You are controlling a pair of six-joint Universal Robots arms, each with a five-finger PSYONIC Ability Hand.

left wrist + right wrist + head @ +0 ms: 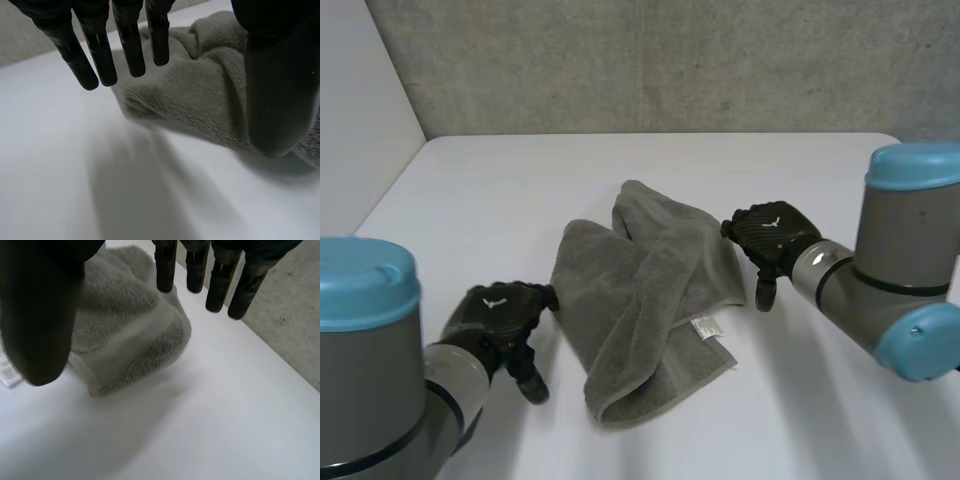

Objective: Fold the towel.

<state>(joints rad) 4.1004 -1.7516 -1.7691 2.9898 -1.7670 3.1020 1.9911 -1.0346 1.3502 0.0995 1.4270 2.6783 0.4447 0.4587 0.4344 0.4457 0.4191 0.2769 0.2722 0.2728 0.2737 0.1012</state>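
Crumpled grey terry towel lies mid white table. Left hand beside its left edge, right hand beside right edge. Fingers of both straight, gripping nothing. Step looks like approach; next, pinch edges, spread flat.

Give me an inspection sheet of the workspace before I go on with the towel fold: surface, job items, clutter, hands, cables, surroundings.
Surface: smooth white table, with the cloth lying near its middle.
Job's things: grey terry towel, rumpled in loose overlapping folds, not flat; small white label at its near hem.
Clutter: nothing seen.
Hands: black left hand beside the towel's left edge, fingers straight, holding nothing; black right hand beside its right edge, fingers straight, holding nothing.
Cables: nothing seen.
Surroundings: grey concrete wall behind the table; pale panel along the robot's left side.
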